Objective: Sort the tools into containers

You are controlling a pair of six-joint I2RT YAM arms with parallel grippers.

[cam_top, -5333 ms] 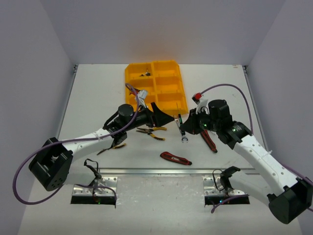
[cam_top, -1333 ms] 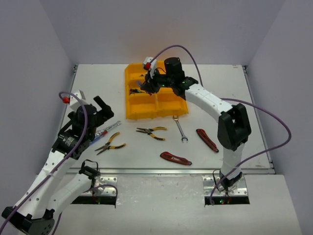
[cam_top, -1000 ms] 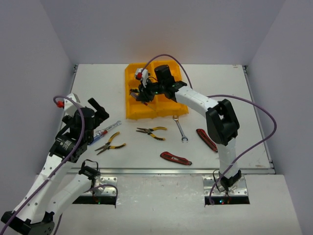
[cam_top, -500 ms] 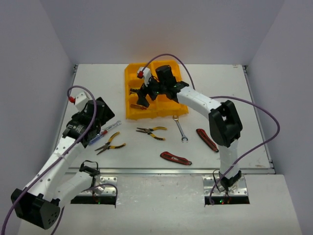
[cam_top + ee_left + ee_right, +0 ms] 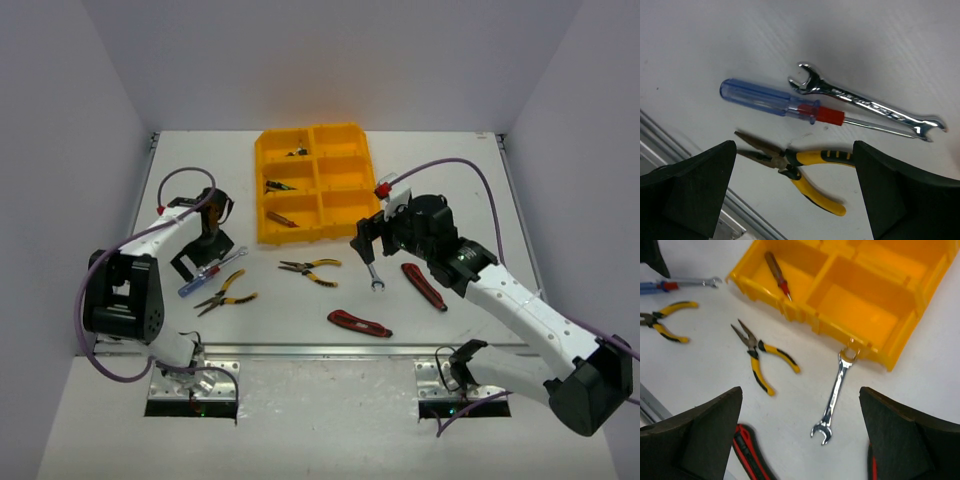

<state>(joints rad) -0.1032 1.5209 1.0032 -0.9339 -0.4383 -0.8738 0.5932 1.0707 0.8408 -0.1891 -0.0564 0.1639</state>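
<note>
The yellow-orange tray [image 5: 318, 230] sits at the back centre; its left compartments hold small tools, one a dark-handled screwdriver [image 5: 777, 274] in the near left one. My left gripper [image 5: 203, 258] hangs open above a red-blue screwdriver [image 5: 785, 102], a silver wrench [image 5: 867, 105] and yellow-black pliers [image 5: 802, 170], touching none. My right gripper [image 5: 368, 240] is open and empty over a second wrench [image 5: 835, 397], which lies just below the tray's near right corner. More pliers [image 5: 760, 355] lie left of it.
Two red utility knives lie near the front, one [image 5: 359, 323] at centre and one [image 5: 423, 285] under my right arm. A metal rail [image 5: 330, 350] runs along the table's near edge. Grey walls close in the left, right and back sides.
My right gripper opened over the tray's near left compartment, left a screwdriver there and drew back to the wrench. My left gripper swung down over the red-blue screwdriver.
</note>
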